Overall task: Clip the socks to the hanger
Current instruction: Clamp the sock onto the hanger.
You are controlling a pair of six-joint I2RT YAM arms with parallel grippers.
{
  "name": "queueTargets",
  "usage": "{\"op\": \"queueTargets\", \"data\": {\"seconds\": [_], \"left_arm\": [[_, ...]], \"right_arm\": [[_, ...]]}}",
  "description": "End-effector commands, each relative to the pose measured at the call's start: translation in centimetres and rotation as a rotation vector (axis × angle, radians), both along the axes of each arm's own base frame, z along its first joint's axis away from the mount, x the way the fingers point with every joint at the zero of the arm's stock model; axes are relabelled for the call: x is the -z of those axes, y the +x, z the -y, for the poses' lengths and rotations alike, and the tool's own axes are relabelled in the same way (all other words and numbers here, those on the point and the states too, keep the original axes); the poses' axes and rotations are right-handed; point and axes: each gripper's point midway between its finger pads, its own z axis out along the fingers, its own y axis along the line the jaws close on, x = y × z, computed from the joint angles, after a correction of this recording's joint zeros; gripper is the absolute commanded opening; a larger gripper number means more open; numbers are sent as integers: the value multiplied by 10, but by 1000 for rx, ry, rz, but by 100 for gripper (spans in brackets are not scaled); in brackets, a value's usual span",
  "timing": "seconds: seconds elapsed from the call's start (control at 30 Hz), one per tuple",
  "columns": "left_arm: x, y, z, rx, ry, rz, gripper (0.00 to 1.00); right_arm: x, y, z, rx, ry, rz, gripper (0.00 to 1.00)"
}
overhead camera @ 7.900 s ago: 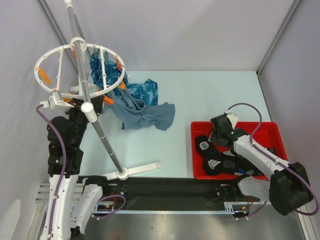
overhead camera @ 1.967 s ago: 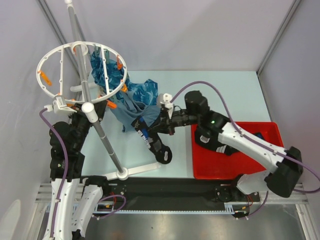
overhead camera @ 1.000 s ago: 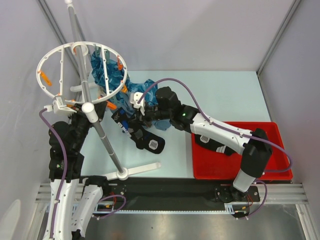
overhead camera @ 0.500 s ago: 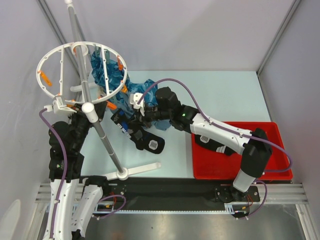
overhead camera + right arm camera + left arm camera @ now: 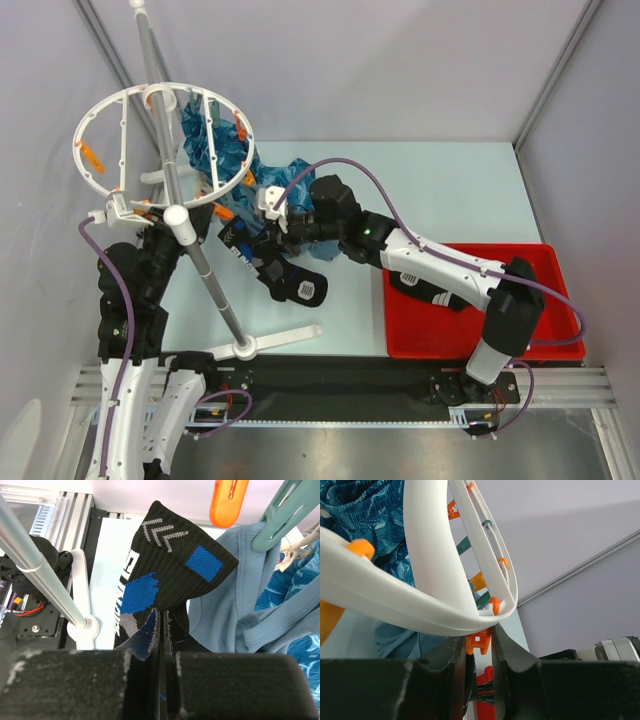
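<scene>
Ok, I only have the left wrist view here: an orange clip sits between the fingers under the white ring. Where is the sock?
Observer: The right gripper is shut on a black sock, pinching one edge and holding it up beside the hanger.
Operator: Is it in a clip?
Observer: No. In the right wrist view a hanging orange clip sits above the sock, off to one side, with a gap between them.
Operator: Any other socks around?
Observer: Yes. The top view shows a second black sock lying in the red tray, partly under the right arm.
</scene>
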Motion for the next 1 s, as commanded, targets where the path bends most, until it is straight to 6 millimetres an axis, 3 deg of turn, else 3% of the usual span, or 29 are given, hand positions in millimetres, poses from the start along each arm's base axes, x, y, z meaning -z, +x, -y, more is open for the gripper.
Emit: {"op": "queueTargets", "data": {"seconds": [0.0,0.37,0.97], "left_arm": [[2,-8,9,50,-7,-27,0],[3,-8,10,56,-5,-30,0],[2,-11,11,66,-7,-23,0]], "right_arm": [[-66,-4,3,0,138,97,0],[-71,-3,0,-7,150,100,0],[-67,4,-24,-7,158,91,0]]}}
